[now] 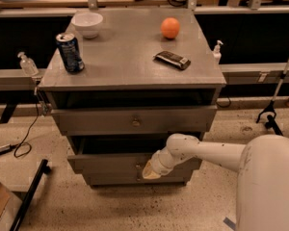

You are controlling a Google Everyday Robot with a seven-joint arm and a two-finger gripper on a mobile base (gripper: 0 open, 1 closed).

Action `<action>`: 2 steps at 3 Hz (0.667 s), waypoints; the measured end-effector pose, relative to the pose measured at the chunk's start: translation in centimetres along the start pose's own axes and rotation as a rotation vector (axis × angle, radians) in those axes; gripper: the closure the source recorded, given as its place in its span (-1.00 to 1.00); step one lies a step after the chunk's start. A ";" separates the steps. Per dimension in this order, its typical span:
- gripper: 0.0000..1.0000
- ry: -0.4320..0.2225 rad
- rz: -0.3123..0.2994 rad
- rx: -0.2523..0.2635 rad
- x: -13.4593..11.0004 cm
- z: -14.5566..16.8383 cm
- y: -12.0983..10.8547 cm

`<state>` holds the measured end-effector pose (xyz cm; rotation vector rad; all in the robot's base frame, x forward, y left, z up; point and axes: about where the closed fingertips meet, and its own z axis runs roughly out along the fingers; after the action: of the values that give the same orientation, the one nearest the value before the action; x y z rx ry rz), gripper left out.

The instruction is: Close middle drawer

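The gripper (151, 171) sits against the middle drawer (106, 163) front, clenched shut; top drawer (101, 121) juts out above; soda can (70, 52) at ten o'clock, orange (170, 28) at one.

My white arm (216, 154) reaches out level from my bulky body (272, 186) at the lower right of the camera view, heading left. At a rounded joint (180, 146) it bends, and my wrist (164, 161) slopes down and left. My tan hand (151, 172) hangs low at its end, pointing down-left.
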<state>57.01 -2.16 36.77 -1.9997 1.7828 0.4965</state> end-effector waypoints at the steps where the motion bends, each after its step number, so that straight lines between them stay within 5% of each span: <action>1: 1.00 0.010 0.010 0.074 1.3 -1.6 -1.5; 2: 1.00 0.010 0.010 0.074 1.3 -1.6 -1.5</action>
<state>58.62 -3.99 37.57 -1.9474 1.7913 0.4186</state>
